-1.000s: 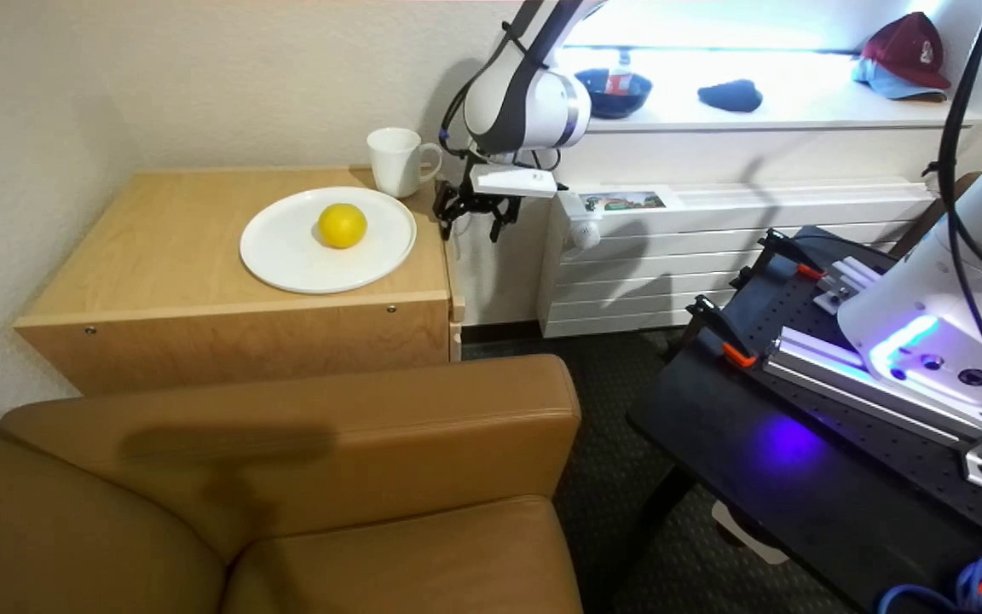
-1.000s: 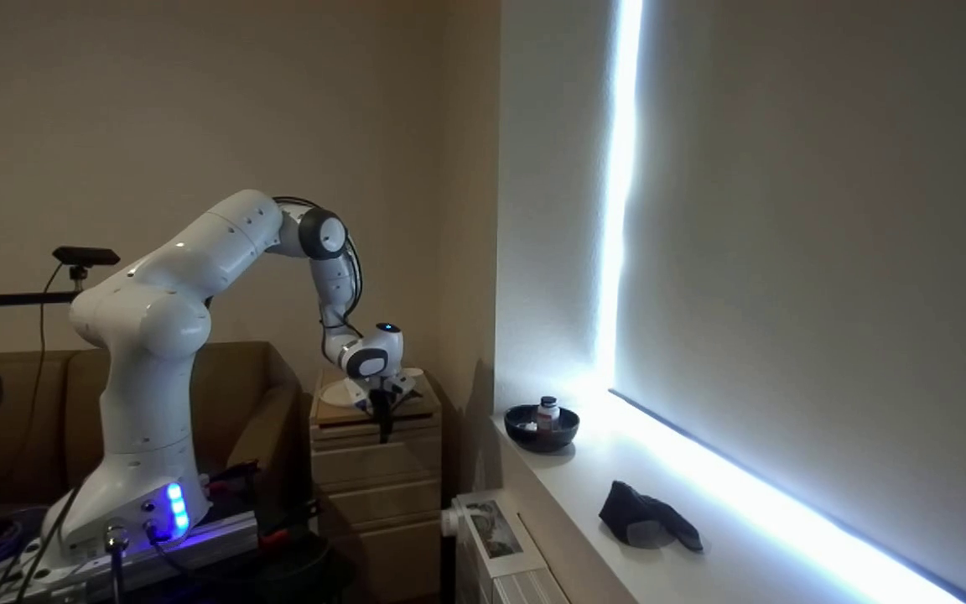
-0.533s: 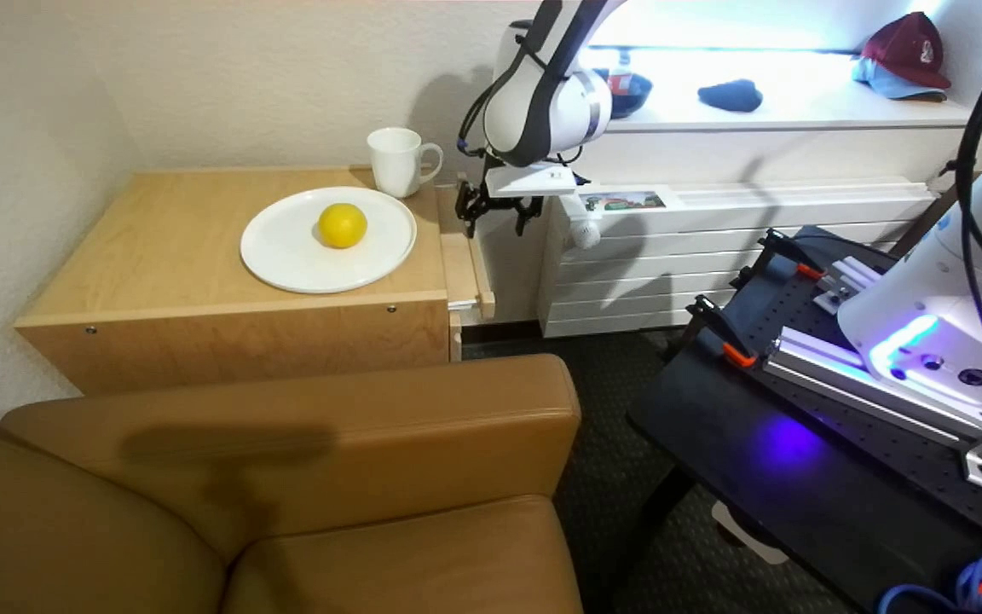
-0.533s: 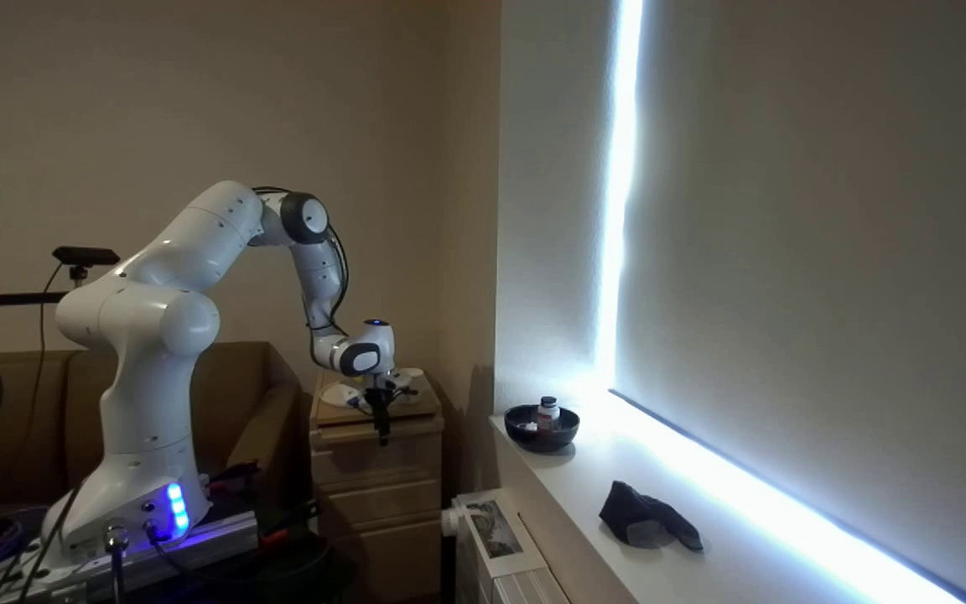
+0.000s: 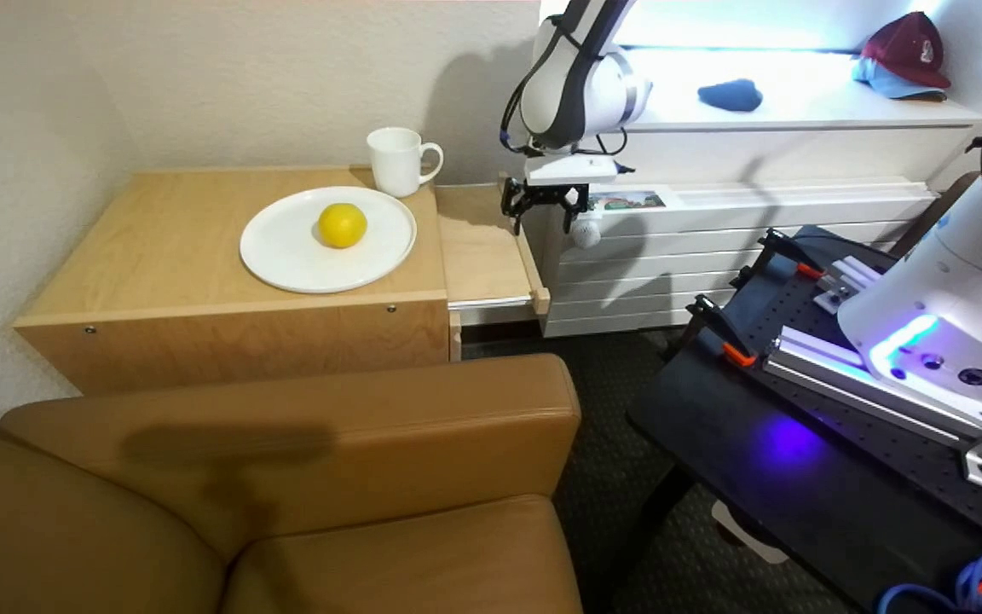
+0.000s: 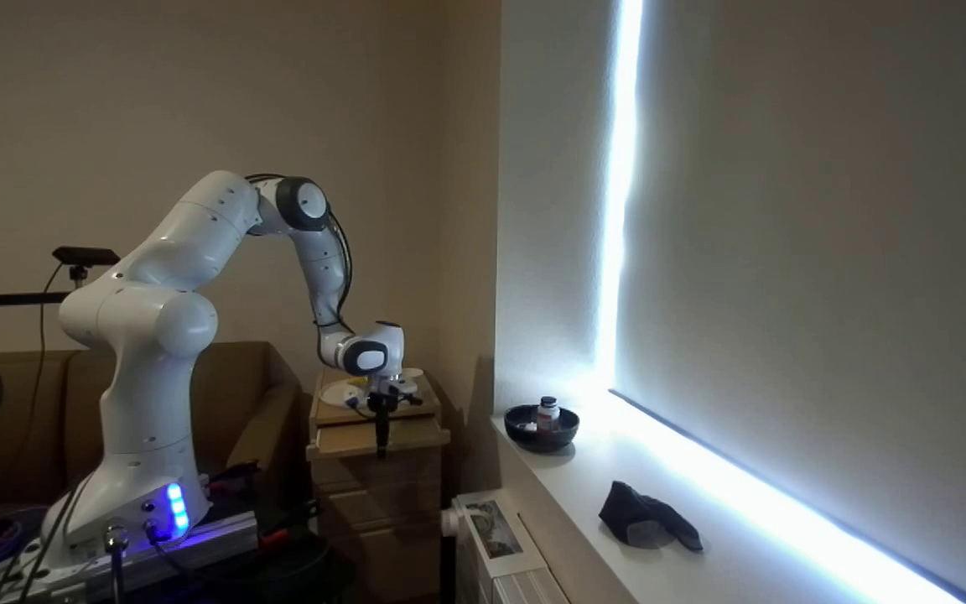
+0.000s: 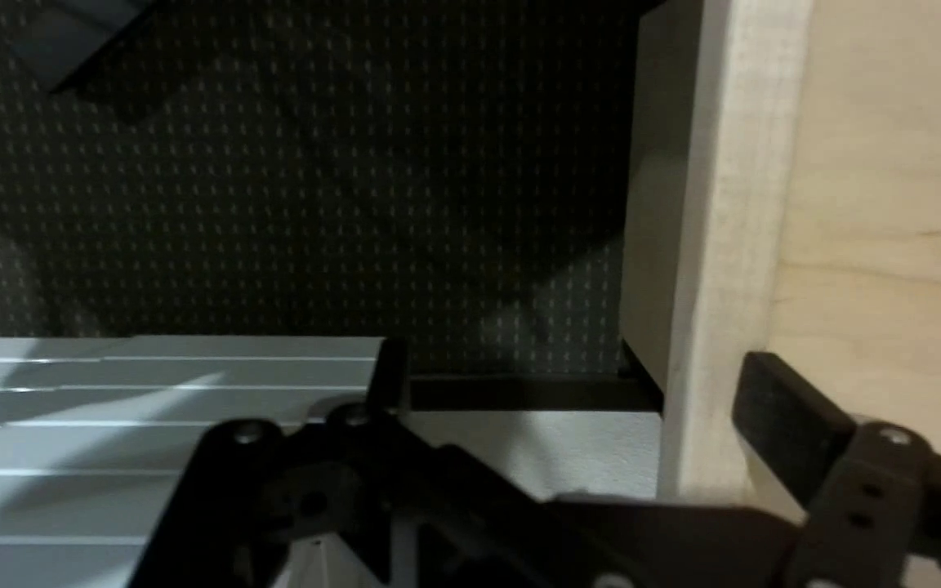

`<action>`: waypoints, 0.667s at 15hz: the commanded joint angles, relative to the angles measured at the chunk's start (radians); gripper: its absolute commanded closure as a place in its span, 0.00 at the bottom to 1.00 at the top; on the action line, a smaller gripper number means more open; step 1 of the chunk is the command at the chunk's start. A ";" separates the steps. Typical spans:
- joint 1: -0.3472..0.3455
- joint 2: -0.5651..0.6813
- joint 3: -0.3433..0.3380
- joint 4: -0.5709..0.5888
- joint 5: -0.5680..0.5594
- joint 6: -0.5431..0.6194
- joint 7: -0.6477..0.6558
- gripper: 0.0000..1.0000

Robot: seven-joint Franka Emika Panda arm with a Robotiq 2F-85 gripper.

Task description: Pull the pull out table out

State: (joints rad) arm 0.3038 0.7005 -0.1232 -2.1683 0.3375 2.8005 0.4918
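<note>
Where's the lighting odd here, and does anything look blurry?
In both exterior views, glare whitens part of the windowsill; in an exterior view, violet light pools on the black table and a shadow crosses the sofa; in the wrist view, the carpet is murky, the pull-out table brighter, the dark hand slightly soft near the bottom.
</note>
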 commanded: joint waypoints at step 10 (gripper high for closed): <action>-0.170 0.071 -0.083 -0.073 -0.127 -0.230 0.043 0.00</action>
State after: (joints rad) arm 0.1567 0.6333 -0.1896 -2.2564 0.2558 2.5796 0.4918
